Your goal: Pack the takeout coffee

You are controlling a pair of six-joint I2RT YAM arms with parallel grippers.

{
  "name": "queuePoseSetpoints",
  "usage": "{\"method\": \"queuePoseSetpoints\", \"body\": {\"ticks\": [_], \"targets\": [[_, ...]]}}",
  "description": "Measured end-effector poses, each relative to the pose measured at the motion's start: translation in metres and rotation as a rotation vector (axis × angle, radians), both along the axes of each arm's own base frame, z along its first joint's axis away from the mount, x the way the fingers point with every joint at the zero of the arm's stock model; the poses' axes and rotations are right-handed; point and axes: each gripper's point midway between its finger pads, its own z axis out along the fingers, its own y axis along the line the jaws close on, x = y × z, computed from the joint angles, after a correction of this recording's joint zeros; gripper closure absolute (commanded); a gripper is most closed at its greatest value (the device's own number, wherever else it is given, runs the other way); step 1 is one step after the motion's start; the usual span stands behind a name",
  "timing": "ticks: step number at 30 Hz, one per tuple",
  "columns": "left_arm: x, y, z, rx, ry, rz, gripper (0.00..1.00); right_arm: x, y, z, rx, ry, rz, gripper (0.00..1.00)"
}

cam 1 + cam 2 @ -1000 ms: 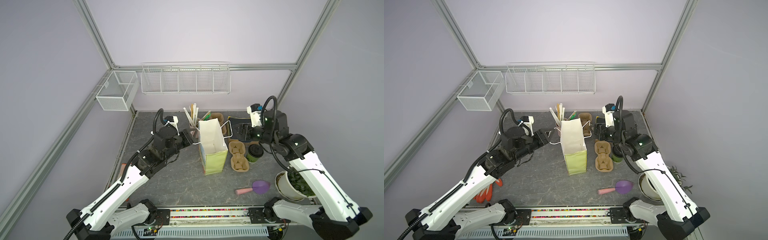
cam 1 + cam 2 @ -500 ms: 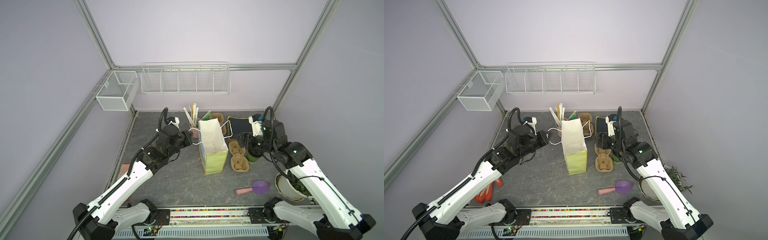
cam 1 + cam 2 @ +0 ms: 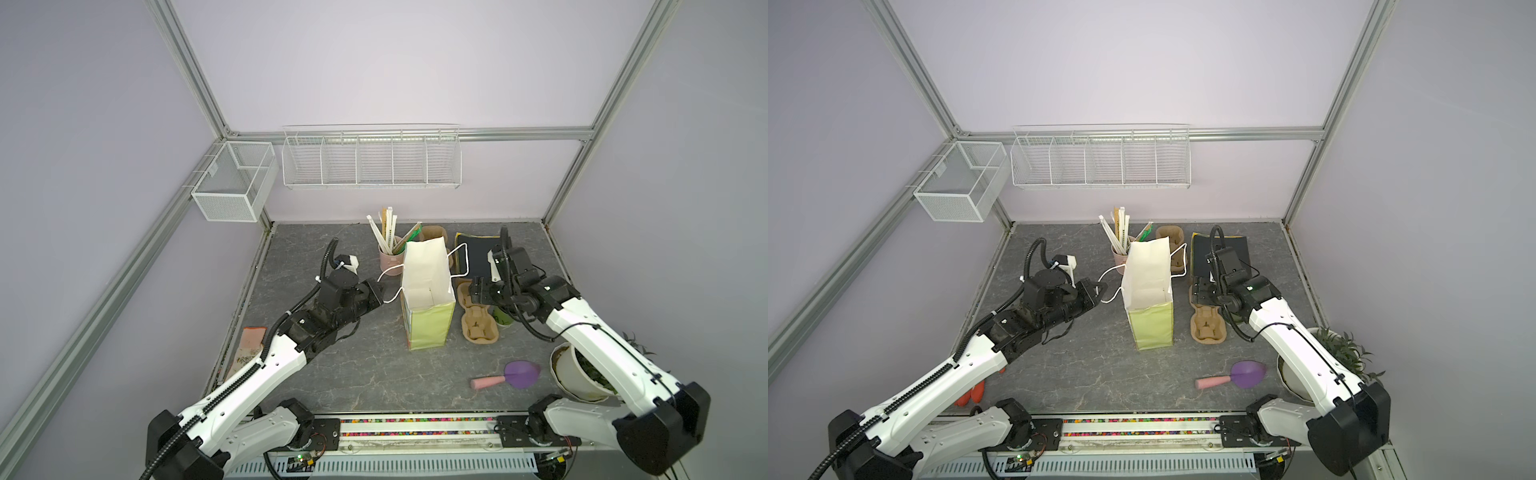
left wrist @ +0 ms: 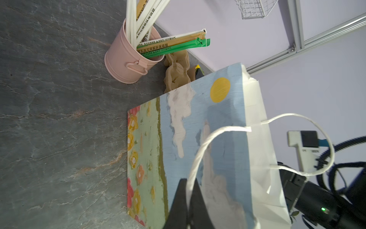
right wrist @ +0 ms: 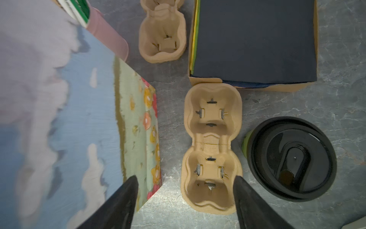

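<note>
The takeout coffee (image 5: 291, 158), a green cup under a black lid, stands on the table beside a two-cup cardboard carrier (image 5: 213, 146). In a top view the takeout coffee (image 3: 500, 326) is mostly hidden under my right arm. My right gripper (image 5: 185, 177) hangs open above the carrier (image 3: 478, 328), between the cup and the paper bag (image 3: 428, 328). The bag (image 4: 208, 128) stands upright with its mouth open. My left gripper (image 4: 187, 182) is shut on the bag's white string handle (image 4: 200, 156), left of the bag in both top views (image 3: 380, 286) (image 3: 1100, 286).
A pink bucket of straws (image 3: 388, 257) and a second carrier (image 5: 162, 33) stand behind the bag. A cardboard box of dark napkins (image 5: 253, 39) lies at the back right. A purple scoop (image 3: 519, 374) and a potted plant (image 3: 577, 374) sit front right.
My left gripper reached to the bag's near handle and closed on it. My right arm came down and forward from the back, over the carrier, jaws still open.
</note>
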Motion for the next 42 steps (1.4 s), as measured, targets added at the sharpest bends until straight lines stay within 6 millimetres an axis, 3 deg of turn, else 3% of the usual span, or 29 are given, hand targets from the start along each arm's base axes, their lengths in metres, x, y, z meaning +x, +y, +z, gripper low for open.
{"method": "queuePoseSetpoints", "body": {"ticks": [6,11,20,29,37,42], "targets": [[-0.006,0.003,0.015,-0.037,-0.028,-0.003,0.48,0.004,-0.004,-0.035,-0.052,0.090,-0.044,0.23],[-0.011,0.015,0.031,-0.028,-0.067,0.016,0.36,0.002,-0.005,-0.059,-0.077,0.153,-0.059,0.27],[-0.021,0.054,0.092,0.069,-0.243,0.094,0.24,0.006,-0.014,-0.090,-0.130,0.239,-0.083,0.31],[-0.031,0.104,0.112,0.271,-0.358,0.208,0.15,0.006,-0.016,-0.118,-0.158,0.320,-0.060,0.46],[-0.041,0.147,0.127,0.399,-0.456,0.330,0.13,0.010,-0.012,-0.128,-0.169,0.348,-0.036,0.55],[-0.043,0.163,0.120,0.485,-0.477,0.382,0.13,0.011,-0.011,-0.134,-0.180,0.364,-0.033,0.59]]}}
